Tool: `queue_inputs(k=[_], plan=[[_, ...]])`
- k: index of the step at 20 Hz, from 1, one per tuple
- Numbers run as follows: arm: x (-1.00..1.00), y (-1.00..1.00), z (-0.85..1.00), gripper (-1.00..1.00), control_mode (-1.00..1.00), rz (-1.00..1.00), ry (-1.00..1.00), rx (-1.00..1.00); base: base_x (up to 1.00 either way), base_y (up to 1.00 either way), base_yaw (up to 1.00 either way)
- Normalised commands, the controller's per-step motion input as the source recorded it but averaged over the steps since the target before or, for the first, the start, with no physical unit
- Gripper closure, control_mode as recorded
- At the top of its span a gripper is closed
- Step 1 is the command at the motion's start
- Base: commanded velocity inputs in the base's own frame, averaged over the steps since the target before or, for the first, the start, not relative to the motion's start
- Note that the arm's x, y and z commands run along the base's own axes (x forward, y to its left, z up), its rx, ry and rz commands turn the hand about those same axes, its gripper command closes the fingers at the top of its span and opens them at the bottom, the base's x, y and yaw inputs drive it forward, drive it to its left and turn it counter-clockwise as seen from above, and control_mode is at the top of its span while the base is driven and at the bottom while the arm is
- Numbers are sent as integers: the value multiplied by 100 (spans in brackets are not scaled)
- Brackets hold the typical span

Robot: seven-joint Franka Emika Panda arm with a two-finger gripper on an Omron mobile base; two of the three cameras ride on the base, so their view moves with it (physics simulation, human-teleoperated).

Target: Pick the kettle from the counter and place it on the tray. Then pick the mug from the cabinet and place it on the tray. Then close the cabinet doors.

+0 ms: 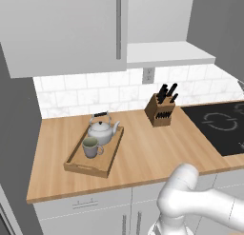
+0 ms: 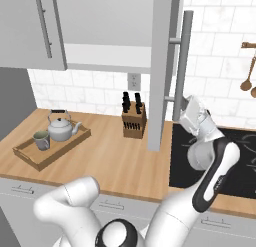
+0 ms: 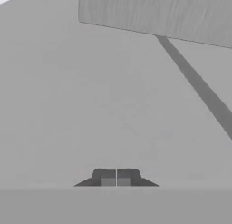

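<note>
Stretching across both base views, the long light-brown wooden butcher-block counter [image 1: 157,148] is carrying the tray, the knife block and the cooktop. Above it, the pale grey wall-mounted cabinet [image 1: 162,51] is showing its white shelf floor, with the left flat grey door panel [image 1: 66,29] turned toward the camera and the right door panel [image 2: 162,66] standing edge-on, swung out over the counter. The white arm is reaching up beside that right door's long silver bar handle [image 2: 181,61], and the gripper [image 3: 116,177] is pointing at a flat grey surface, its two dark fingertips sitting pressed together with nothing between them. A black glass cooktop [image 2: 220,161] is lying at the right end of the counter. Toward the left end, the shallow rectangular light-wood tray [image 1: 110,155] is holding the squat silver-grey metal kettle [image 1: 101,128] at its far end and the small grey-green cylindrical mug [image 1: 90,147] just in front of it. A wooden knife block [image 1: 160,111] is standing near the tiled wall, between tray and cooktop.
</note>
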Motion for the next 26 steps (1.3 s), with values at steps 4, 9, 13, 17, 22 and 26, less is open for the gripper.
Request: queue_inputs(k=[4, 9, 13, 17, 22, 26], plan=[[0, 47, 32, 100, -100, 0, -12, 0, 0, 0, 0], [0, 36, 41, 100, -100, 0, -11, 0, 0, 0, 0], [0, 40, 33, 100, -100, 0, -10, 0, 0, 0, 0], [2, 45, 13, 100, -100, 0, -3, 0, 0, 0, 0], [3, 40, 9, 100, -100, 0, -2, 0, 0, 0, 0], [0, 33, 24, 100, -100, 0, 0, 0, 0, 0, 0]])
